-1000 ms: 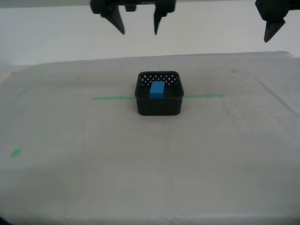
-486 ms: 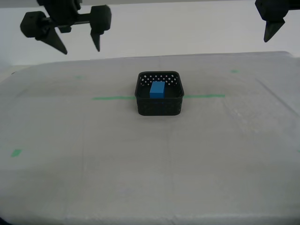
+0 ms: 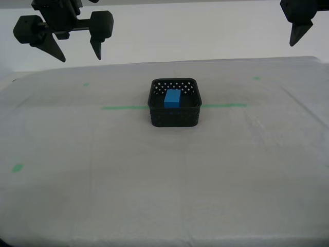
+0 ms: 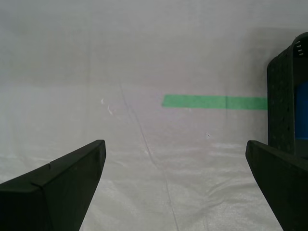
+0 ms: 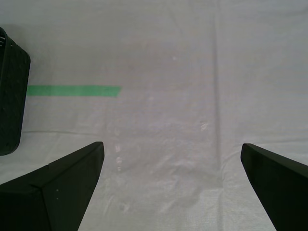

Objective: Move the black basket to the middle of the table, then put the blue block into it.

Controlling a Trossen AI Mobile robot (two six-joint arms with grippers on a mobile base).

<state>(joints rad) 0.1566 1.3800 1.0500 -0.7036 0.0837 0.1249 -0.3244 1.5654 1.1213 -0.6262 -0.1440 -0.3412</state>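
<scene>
Nearest in the exterior view: bare whitish-grey table (image 3: pixel 154 206), with one small green mark (image 3: pixel 18 168) toward the exterior view's left.

Farther back, at mid-table: black basket (image 3: pixel 175 117), upright, set across the green tape line (image 3: pixel 123 107), which shows on both sides of it. Inside the basket: blue block (image 3: pixel 172 98), resting near the perforated far wall, touched by neither gripper.

Beyond the basket: two more small green marks, one toward each side of the exterior view, then the table's far edge and a pale wall.

Highest and farthest: my second gripper (image 3: pixel 79 58), up at the exterior view's left, well clear of the table, jaws spread wide and holding nothing. In its wrist view, only tape, sheeting and the basket's outer wall with a sliver of blue beyond the fingers.

My first gripper (image 5: pixel 172 144): likewise jaws wide apart and empty in its wrist view, above bare sheeting, with tape and a corner of the basket ahead. In the exterior view, just one dark finger (image 3: pixel 299 25) of it at the upper right corner, well apart from the basket.
</scene>
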